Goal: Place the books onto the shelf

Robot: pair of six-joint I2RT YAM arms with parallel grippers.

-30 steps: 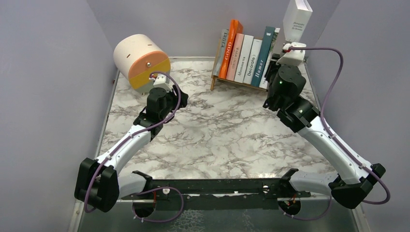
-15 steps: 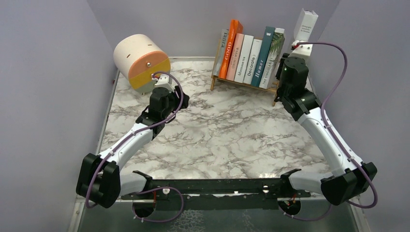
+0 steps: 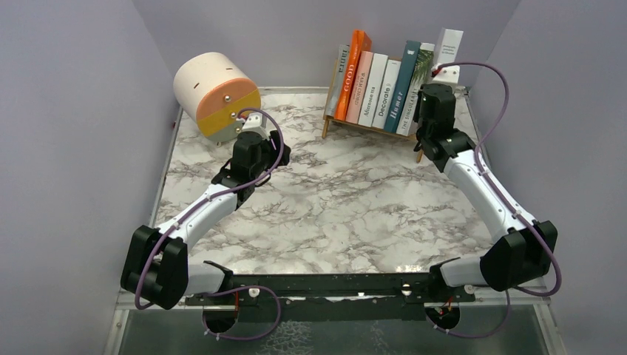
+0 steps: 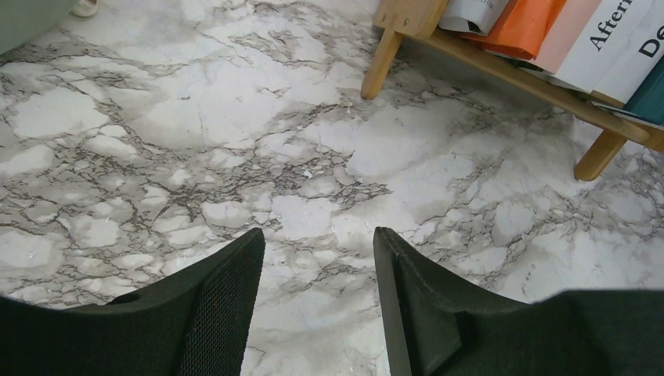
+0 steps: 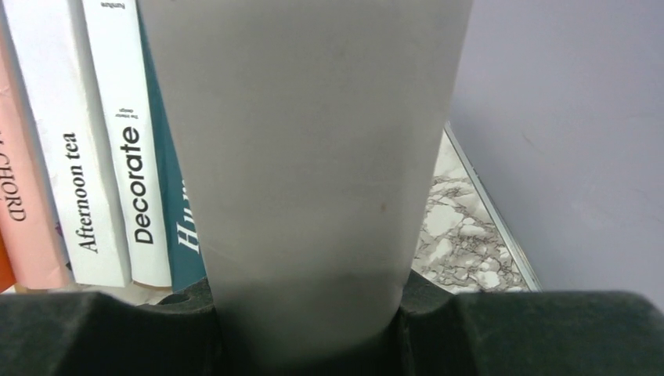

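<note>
While the right claw (image 3: 444, 72) clamps a white book (image 5: 313, 157) by its lower edge, a pad on each face, that book stands upright at the right end of the row on the shelf (image 3: 360, 124), just beside the leaf-patterned book (image 3: 424, 59). Can't tell whether its foot touches the rail. There's small grey print on its cover, too fine to read.

Now the spines! The orange book (image 3: 355, 66) shouts "GOOD". The pink book (image 5: 23, 211) shows "CHORD" at the frame edge. Next come the Afternoon tea book (image 5: 78, 196) and the Decorate book (image 5: 129, 180), both white with black lettering, and the teal book (image 5: 176, 227) gives us only "Hu" before the held cover hides it.

The right arm stretches from its near-right base to the back-right corner, wrist lifted against the shelf's end. The left arm reaches forward over the marble desk (image 3: 333, 200), wrist just beside the round drum (image 3: 216, 92). The left claw (image 4: 317, 258) is parted, nothing between its fingers, aimed across the bare desk at the shelf's legs.
</note>
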